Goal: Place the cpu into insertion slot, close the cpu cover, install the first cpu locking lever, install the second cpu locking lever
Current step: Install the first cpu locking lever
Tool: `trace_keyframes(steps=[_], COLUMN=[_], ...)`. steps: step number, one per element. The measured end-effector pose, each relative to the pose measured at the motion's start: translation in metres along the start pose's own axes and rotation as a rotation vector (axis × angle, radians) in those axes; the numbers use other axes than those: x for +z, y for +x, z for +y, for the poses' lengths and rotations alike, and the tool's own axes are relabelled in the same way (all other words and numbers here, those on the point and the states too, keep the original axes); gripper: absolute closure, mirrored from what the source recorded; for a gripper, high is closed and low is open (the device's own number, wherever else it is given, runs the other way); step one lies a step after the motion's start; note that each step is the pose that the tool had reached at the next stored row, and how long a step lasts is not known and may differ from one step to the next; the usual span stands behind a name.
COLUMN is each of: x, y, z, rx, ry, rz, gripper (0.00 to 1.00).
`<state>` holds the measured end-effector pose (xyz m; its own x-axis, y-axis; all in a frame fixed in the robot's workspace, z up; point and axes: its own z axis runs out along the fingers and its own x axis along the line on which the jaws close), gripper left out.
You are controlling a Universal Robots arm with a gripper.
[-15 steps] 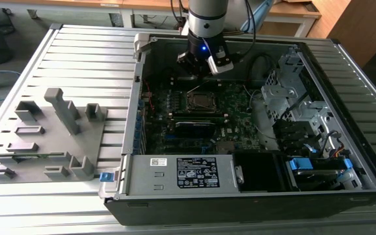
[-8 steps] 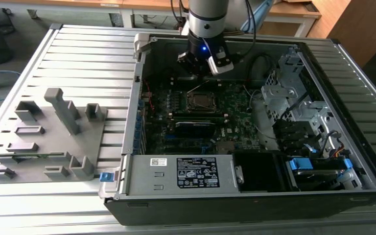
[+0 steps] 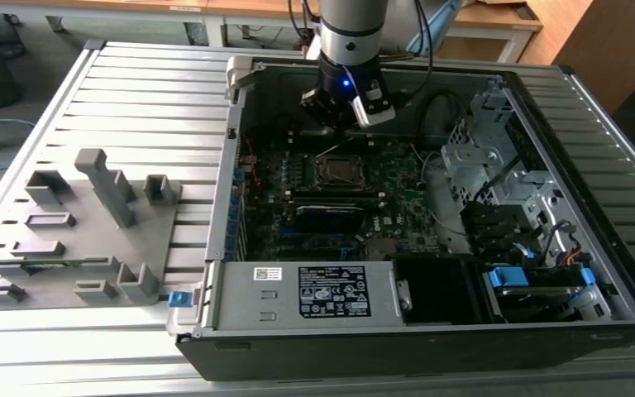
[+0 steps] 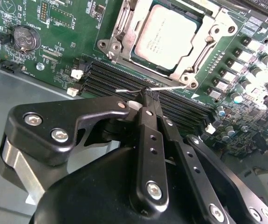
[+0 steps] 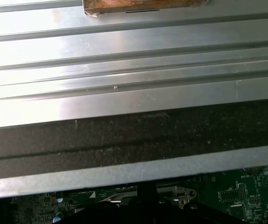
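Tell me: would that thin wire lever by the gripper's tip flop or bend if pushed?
The locking lever is a thin metal rod, so it is probably stiff but springy, and light. Being smooth and narrow, it could slip off the tips of the gripper.

Bright glare on the table [image 5: 124,56], shadows seemingly soft.

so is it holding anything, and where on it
It looks like the thin wire lever, pinched around the middle of its visible length by the tips of the closed fingers, though the hold isn't certain.
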<state>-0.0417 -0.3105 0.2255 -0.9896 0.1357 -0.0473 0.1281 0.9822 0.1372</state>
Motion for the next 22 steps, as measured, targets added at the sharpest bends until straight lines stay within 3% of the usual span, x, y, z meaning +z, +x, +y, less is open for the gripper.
trace_keyframes(steps=[22], x=[0.0152], y=[-0.007], z=[-0.001], rx=[0.0], ry=[-0.0002], rz=[0.0001], gripper=[0.9])
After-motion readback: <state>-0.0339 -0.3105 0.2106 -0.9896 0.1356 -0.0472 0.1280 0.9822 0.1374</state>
